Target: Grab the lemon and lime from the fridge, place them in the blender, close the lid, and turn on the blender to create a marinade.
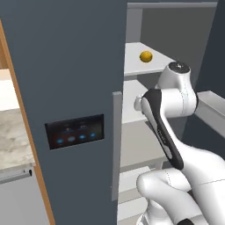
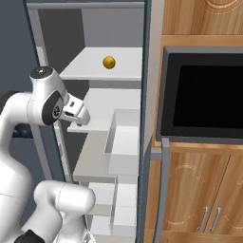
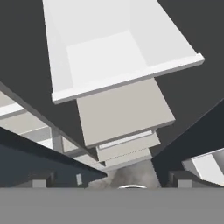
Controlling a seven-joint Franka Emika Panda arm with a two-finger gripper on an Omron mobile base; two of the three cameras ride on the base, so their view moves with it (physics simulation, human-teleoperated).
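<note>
The fridge (image 1: 66,66) is a tall slate-grey cabinet whose right compartment stands open on pale shelves (image 2: 114,102). The lemon (image 1: 146,56) (image 2: 109,62), a small rounded yellow fruit, lies alone on the upper shelf. My gripper (image 2: 79,115) hangs in front of the shelf below the lemon and points down. In the hand view its fingertips (image 3: 40,180) stand wide apart with nothing between them, so the gripper (image 3: 111,183) is open. That view looks down on a white shelf and lower shelves. The lime, blender and lid are out of view.
The fridge's closed left door carries a black panel with blue lights (image 1: 75,131) and a grey vertical handle (image 1: 116,145). The open door's bin (image 2: 122,142) juts out on the right. Wood cupboards with a black oven (image 2: 204,95) flank the fridge. A marble counter (image 1: 13,132) lies left.
</note>
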